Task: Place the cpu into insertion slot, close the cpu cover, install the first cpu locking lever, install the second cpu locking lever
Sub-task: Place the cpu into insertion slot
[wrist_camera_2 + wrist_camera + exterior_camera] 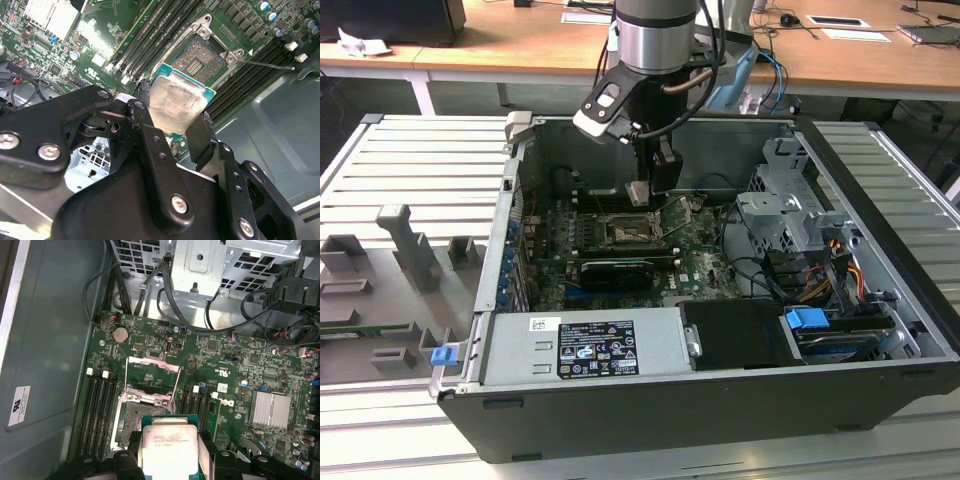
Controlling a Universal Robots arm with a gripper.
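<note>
The pincer (172,119) grips the cpu (177,100) by its sides, up in the air near the open insertion slot (202,59). I think the chip should stay flat, corners matched, and go down slowly.

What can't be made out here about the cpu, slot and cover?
The cpu, underside: faces away from both wrist views.
The insertion slot, one side: hidden behind the cpu in the first wrist view.
The cpu cover, how far open: seen from above in the first wrist view.
</note>
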